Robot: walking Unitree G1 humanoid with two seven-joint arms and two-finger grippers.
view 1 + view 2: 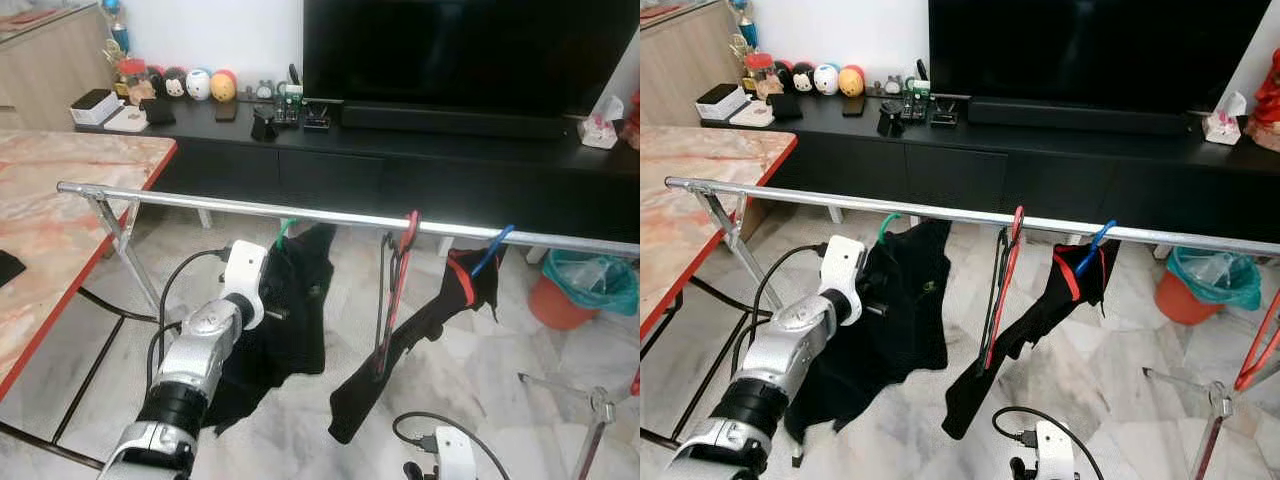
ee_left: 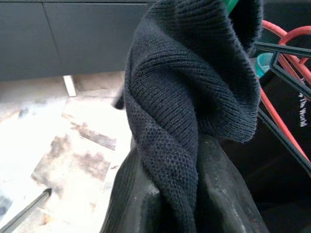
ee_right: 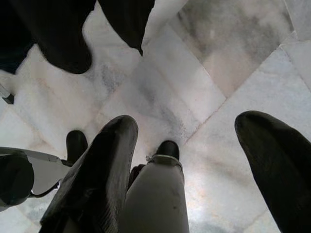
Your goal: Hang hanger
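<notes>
The left gripper (image 2: 180, 194) is clamped on the black knit garment (image 1: 300, 300) hanging from the green hanger (image 1: 285, 232), which is not yet hooked on the metal rail (image 1: 250, 207). The right gripper (image 3: 194, 160) hangs low over the marble floor (image 3: 204, 73), its 2 fingers apart.

A large black television (image 1: 470, 45) stands on a long, low black cabinet (image 1: 400, 165) at twelve o'clock. A row of small round toy figures (image 1: 195, 84) sits on the cabinet's top toward eleven o'clock, with a white box (image 1: 95, 105) just beside them. A marble-patterned table with a red edge (image 1: 60, 215) fills nine o'clock. An orange bin lined with a green bag (image 1: 580, 285) rests on the pale marble floor (image 1: 470, 350) at three o'clock.
</notes>
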